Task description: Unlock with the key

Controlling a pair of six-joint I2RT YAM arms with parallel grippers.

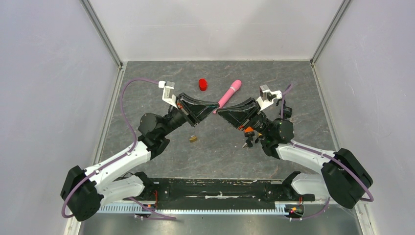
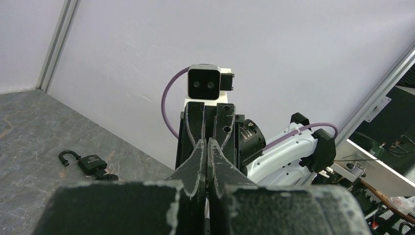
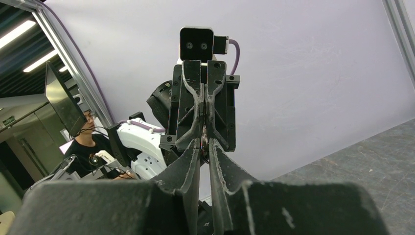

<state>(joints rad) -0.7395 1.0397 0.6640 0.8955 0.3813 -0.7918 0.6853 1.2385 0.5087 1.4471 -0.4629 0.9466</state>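
Apparently unlocking has not begun: the padlock lies untouched on the table, lower left of the left wrist view. The left gripper and right gripper meet tip to tip, jaws pinched together. No key shows.

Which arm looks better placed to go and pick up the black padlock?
Probably the right. The padlock lies on the table beside the right arm, past the right gripper from the left gripper, which would have to reach across.
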